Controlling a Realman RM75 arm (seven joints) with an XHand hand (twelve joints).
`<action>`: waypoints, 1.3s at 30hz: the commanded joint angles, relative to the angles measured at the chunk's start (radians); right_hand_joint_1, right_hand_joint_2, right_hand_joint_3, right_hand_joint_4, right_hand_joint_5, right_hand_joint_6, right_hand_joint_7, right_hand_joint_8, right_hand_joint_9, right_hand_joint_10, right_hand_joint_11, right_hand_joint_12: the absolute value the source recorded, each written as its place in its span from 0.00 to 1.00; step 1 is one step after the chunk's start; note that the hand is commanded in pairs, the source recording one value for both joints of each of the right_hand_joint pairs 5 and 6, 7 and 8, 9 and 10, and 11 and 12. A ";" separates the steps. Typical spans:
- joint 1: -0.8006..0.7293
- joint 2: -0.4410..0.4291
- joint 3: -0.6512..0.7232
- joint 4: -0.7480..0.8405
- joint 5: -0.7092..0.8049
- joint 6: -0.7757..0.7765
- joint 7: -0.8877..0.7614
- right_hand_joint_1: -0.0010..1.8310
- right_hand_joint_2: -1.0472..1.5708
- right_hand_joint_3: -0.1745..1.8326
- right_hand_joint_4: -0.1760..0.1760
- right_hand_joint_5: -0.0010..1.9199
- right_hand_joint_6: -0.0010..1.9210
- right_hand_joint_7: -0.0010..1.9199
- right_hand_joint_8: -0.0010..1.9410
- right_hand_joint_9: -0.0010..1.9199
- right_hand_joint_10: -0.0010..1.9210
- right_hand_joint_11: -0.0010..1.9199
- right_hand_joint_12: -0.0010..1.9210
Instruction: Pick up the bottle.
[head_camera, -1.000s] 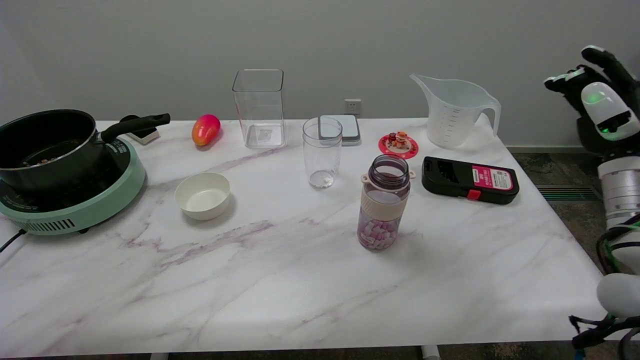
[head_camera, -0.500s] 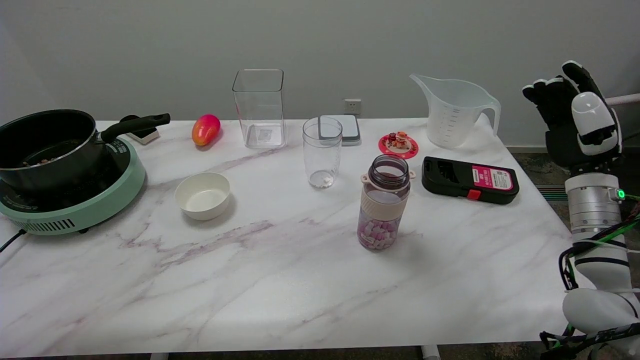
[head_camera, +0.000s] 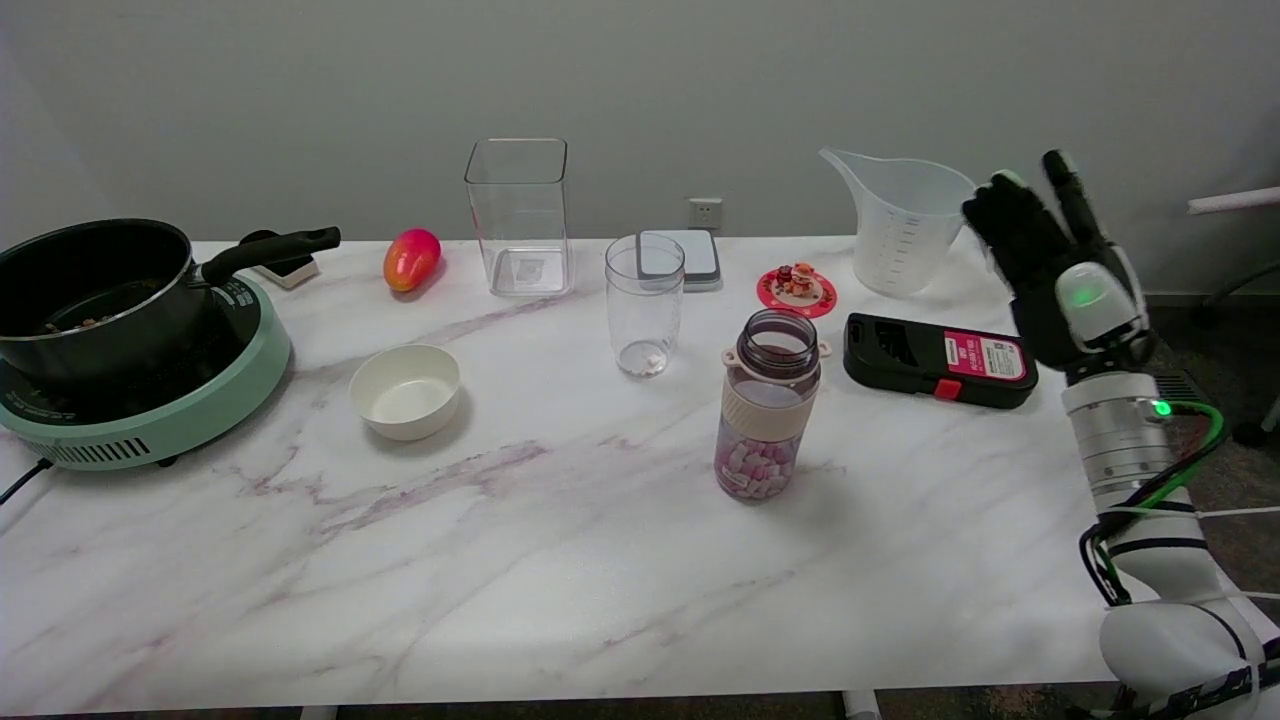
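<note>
Head view shows the right hand (head_camera: 1055, 275) up in the air by the table's right edge — fingers spread, holding nothing. The bottle (head_camera: 767, 417) of pink pills stands upright mid-table, well apart. Reaching step — next the hand must drop beside it.

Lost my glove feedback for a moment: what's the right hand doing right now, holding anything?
Right hand: open, fingers apart, holding nothing, raised over the table's right edge, well clear of the bottle.
</note>
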 joint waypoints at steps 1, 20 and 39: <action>0.125 -0.077 -0.068 -0.067 -0.200 -0.268 -0.432 0.61 0.25 0.54 0.50 0.07 0.07 0.29 0.29 0.27 0.27 0.26 0.26; 0.089 -0.166 -0.166 -0.194 -0.198 -0.047 -0.526 0.62 0.23 0.56 0.50 0.13 0.13 0.31 0.31 0.29 0.29 0.29 0.29; 0.100 -0.254 -0.266 -0.190 -0.180 -0.044 -0.551 0.55 0.21 0.38 0.50 0.11 0.11 0.31 0.30 0.29 0.29 0.30 0.30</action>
